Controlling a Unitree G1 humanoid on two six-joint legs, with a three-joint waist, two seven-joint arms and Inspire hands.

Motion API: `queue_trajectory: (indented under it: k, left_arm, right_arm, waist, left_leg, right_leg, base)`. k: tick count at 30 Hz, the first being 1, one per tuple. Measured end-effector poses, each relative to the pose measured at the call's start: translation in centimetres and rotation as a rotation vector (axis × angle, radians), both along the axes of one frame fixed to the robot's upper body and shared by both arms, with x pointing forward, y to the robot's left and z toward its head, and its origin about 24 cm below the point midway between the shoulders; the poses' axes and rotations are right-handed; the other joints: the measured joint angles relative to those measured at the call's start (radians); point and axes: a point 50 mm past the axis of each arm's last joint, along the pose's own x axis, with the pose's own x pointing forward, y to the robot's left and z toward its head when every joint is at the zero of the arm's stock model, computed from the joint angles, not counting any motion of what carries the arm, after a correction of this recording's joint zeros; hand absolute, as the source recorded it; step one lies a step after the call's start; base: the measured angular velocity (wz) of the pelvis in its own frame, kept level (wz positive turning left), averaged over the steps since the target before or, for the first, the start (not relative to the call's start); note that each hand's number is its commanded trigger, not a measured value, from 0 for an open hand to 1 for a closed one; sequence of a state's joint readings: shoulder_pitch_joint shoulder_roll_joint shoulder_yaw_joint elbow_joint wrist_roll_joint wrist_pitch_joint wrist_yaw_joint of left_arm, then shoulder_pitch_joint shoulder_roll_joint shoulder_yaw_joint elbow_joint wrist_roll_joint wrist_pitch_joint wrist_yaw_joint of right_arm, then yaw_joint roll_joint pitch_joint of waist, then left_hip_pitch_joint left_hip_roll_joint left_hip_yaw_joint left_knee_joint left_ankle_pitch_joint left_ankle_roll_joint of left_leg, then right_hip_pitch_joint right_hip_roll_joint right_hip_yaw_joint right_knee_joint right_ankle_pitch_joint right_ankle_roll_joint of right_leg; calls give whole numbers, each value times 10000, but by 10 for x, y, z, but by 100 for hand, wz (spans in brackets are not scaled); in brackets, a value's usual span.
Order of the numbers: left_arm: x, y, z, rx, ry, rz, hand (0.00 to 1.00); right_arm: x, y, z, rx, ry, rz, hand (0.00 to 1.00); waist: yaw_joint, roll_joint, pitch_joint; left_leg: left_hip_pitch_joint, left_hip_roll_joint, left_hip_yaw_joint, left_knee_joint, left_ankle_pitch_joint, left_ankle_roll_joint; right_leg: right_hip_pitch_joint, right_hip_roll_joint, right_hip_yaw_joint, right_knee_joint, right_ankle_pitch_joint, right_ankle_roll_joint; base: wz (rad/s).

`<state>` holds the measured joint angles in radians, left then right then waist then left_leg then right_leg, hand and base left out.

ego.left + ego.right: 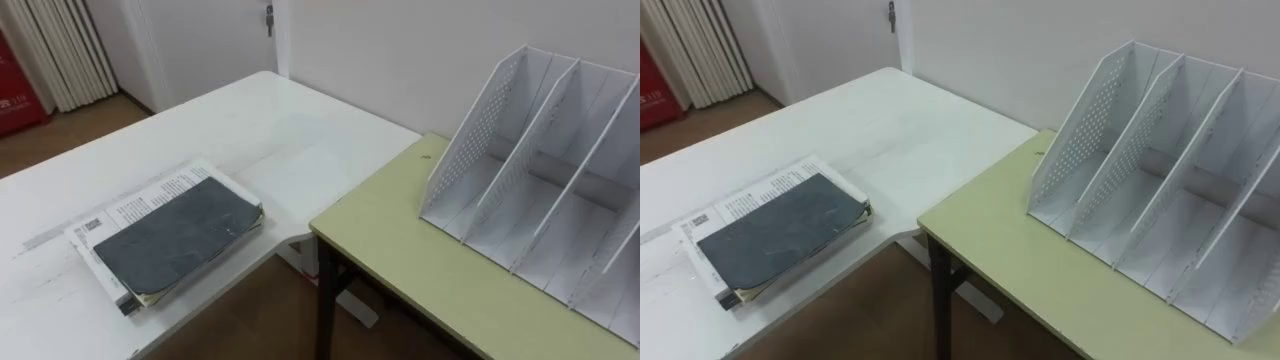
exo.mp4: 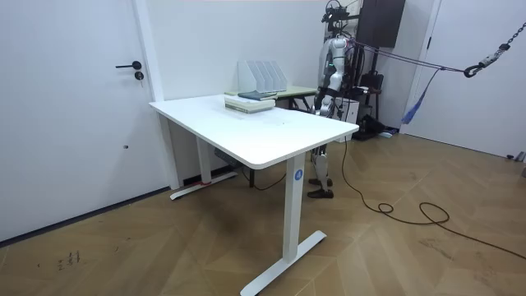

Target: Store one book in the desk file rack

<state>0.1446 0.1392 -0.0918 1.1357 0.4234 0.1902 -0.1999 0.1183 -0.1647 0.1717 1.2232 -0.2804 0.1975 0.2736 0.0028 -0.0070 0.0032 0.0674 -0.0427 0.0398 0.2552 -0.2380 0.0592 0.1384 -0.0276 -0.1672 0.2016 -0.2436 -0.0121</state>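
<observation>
White walls and a wooden floor (image 2: 411, 247) laid in a herringbone pattern are seen in the room view, with a white door (image 2: 74, 107) and its dark handle (image 2: 127, 66) on the room view's left. Two surfaces are set corner to corner: a white table (image 1: 280, 130) with a smooth matte top on white metal legs, and a pale green table (image 1: 400, 240) with a dark frame.

A small stack of books (image 1: 170, 245) is laid flat near the edge of the white table. It is topped by a thin dark grey book (image 1: 180, 235) with a mottled, cloth-like cover and slightly curled corners. Beneath it, a larger white volume (image 1: 140, 205) is printed with dense black text and a small square code; none of this can be read.

A white file rack (image 1: 470, 130) is placed on the green table, well apart from the books. It is formed of thin sheet panels, the outer side panel perforated with rows of small holes, and is split by slanted dividers into upright compartments whose bare white floors are exposed.

Pleated beige curtains (image 1: 65, 50) and a red panel (image 1: 18, 90) with white lettering, too cut off to be read, are seen beyond the white table.

The robot is stood behind the tables, at the green table's side. Whether its hands (image 2: 321, 104) are released or clenched cannot be told at this distance.
</observation>
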Motion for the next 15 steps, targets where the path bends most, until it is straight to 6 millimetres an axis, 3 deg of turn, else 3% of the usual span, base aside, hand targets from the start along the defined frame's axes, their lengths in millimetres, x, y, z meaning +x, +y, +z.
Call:
queue_trajectory:
  k: [7,15]
  left_arm:
    - [-12,-6,-2,-229,358,85,0]
    - [-12,-2,-1,-91,274,417,0]
  right_arm:
    - [0,4,-1,-59,27,286,0]
    - [-1,3,-1,-85,62,175,0]
  waist:
    - [20,-36,3]
    - [24,-59,-7]
  left_leg:
    - [51,-6,-1,1,0,1]
    - [118,-12,-48,-37,0,2]
  right_leg:
    - [30,2,11,11,-2,3]
    - [61,20,17,20,-3,3]
  base:
    - [0]
    - [0]
